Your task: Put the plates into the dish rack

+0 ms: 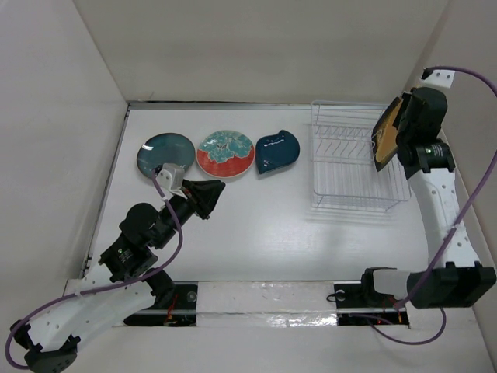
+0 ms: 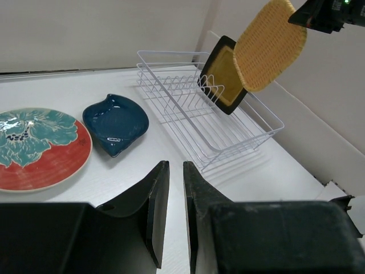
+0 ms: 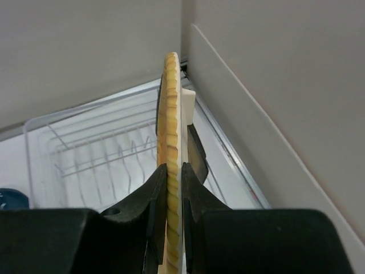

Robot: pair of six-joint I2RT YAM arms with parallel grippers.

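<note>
My right gripper [image 3: 174, 166] is shut on the tan woven plate [image 3: 169, 114], holding it on edge above the right end of the white wire dish rack [image 1: 342, 180]. The left wrist view shows this plate [image 2: 268, 45] in the air just above the black-rimmed tan plate [image 2: 224, 74], which stands tilted in the rack [image 2: 188, 100]. The dark teal plate [image 1: 165, 154], the red-rimmed floral plate [image 1: 226, 152] and the navy leaf plate [image 1: 277, 151] lie in a row on the table. My left gripper [image 1: 220, 186] is shut and empty, just in front of the floral plate.
White walls close in the table at the back, left and right. The right wall runs close beside the rack [image 3: 91, 148]. Purple cables hang along both arms.
</note>
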